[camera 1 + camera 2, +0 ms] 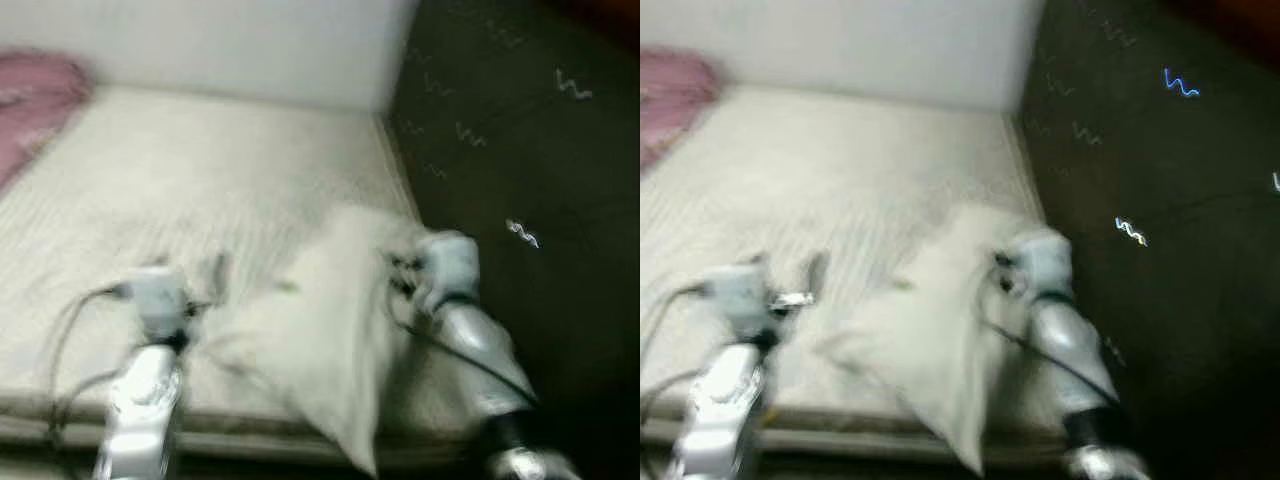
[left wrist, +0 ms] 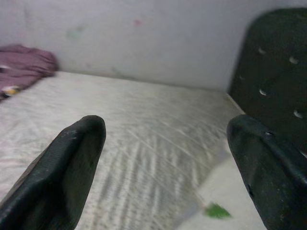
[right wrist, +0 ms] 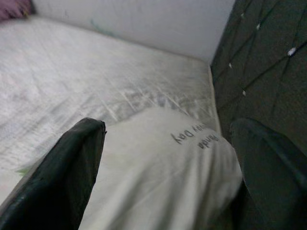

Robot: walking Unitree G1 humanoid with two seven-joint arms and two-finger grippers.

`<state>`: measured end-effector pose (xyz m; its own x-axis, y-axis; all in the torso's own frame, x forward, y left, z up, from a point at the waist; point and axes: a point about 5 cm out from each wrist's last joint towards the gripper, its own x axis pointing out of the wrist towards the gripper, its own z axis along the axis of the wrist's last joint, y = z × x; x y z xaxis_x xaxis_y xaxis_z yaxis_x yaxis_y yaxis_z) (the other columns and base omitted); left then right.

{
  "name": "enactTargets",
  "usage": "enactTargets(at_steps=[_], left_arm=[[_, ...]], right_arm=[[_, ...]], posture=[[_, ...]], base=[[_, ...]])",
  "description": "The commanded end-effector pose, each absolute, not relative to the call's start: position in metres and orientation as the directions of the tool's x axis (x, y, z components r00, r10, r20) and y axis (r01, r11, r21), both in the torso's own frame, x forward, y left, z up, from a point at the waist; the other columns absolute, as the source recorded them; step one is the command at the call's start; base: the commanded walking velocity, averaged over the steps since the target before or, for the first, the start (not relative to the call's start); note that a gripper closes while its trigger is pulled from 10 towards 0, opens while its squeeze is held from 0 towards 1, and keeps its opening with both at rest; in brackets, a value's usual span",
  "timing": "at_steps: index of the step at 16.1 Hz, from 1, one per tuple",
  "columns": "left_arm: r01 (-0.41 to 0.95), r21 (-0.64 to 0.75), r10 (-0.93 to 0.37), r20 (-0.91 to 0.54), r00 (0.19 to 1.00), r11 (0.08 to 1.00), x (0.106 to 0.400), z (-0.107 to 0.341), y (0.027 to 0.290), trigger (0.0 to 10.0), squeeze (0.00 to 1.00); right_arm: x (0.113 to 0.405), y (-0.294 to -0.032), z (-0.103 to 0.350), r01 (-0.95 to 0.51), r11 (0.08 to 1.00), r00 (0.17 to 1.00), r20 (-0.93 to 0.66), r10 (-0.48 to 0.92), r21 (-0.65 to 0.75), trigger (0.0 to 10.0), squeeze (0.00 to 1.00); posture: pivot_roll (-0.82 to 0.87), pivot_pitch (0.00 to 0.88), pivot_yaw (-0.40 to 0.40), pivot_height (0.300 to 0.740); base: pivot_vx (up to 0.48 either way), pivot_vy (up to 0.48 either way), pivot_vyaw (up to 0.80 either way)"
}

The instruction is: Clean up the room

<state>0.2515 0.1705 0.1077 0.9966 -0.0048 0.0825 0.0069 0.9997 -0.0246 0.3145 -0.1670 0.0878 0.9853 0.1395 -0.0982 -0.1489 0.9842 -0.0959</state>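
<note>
the white pillow (image 1: 330, 330) lies on the bed (image 1: 150, 190) by the dark headboard (image 1: 520, 150), one corner hanging over the mattress edge. both the left gripper (image 2: 165, 158) and right gripper (image 3: 168, 153) have released jaws. a nudge could tip the pillow off.

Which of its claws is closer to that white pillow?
Right. The right gripper hangs over the pillow, fingers open; the left gripper is beside its edge, over the mattress.
</note>
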Motion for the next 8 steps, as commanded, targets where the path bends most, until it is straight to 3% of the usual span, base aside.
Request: enactTargets(at_steps=[1,8], left_arm=[[-0.051,0.008,0.05,0.057,0.997,0.999,0.2471,0.104,0.1897,10.0,0.0],[-0.096,0.002,0.096,0.03,0.995,0.995,0.2457,0.1001,0.193,10.0,0.0]], right_arm=[[0.3213,-0.1416,0.1029,-0.212,0.974,0.977,-0.037,0.209,-0.08,10.0,0.0],[0.3241,-0.1405,0.1086,-0.203,0.976,0.979,-0.022,0.202,-0.077,10.0,0.0]], posture=[[0.0,0.0,-0.062,0.74],[0.0,0.0,-0.065,0.74]], base=[[0.281,0.0,0.0],[0.0,0.0,0.0]])
